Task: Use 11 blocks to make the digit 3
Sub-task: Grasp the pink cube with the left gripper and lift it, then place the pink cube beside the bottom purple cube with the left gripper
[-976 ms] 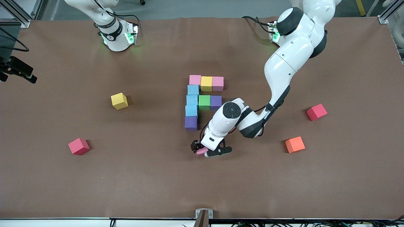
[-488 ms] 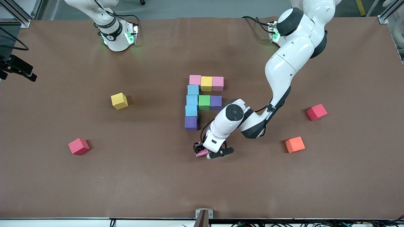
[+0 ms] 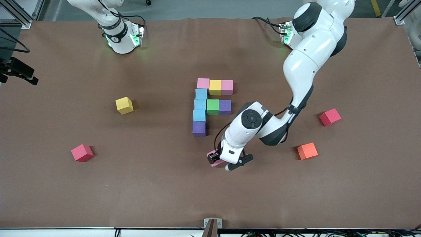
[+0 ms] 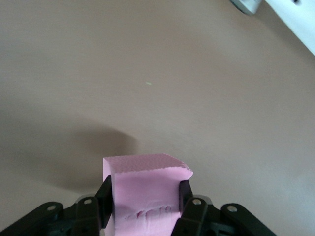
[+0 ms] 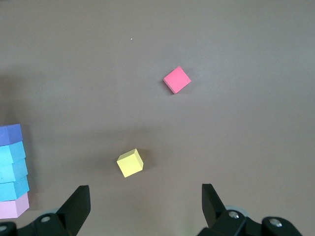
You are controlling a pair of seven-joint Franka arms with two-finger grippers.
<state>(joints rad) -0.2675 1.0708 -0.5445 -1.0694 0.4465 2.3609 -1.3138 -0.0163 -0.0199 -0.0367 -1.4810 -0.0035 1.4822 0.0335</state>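
- The left gripper (image 3: 219, 162) now has its fingers (image 4: 184, 197) closed tight on a pink cube (image 4: 145, 189); a second ago they stood wider, either side of it.
- The cube has come up off the table (image 3: 164, 191) since then. In the left wrist view it hangs clear of the brown surface, with its shadow lying apart from it, and the foam looks dented where the fingers press.
- In the front view only a pink corner shows past the wrist. The gripper and its wrist have shifted a little toward the left arm's end of the table and hang over the bare patch just nearer the front camera than the purple cube (image 3: 199, 128).
- The left arm's elbow and shoulder have swung outward as well.
- The half-built figure (image 3: 213, 105) has not moved: a bar of pink, yellow and pink cubes, three light blue cubes in a column with the purple cube at its nearer end, and a green and a second purple cube as the middle bar.
- The loose yellow cube (image 3: 124, 105), the orange cube (image 3: 307, 151) and the two red cubes (image 3: 82, 153) (image 3: 330, 117) lie where they did.
- The right gripper (image 5: 145, 204) waits with its fingers spread wide and empty, high over the right arm's end of the table, unchanged.
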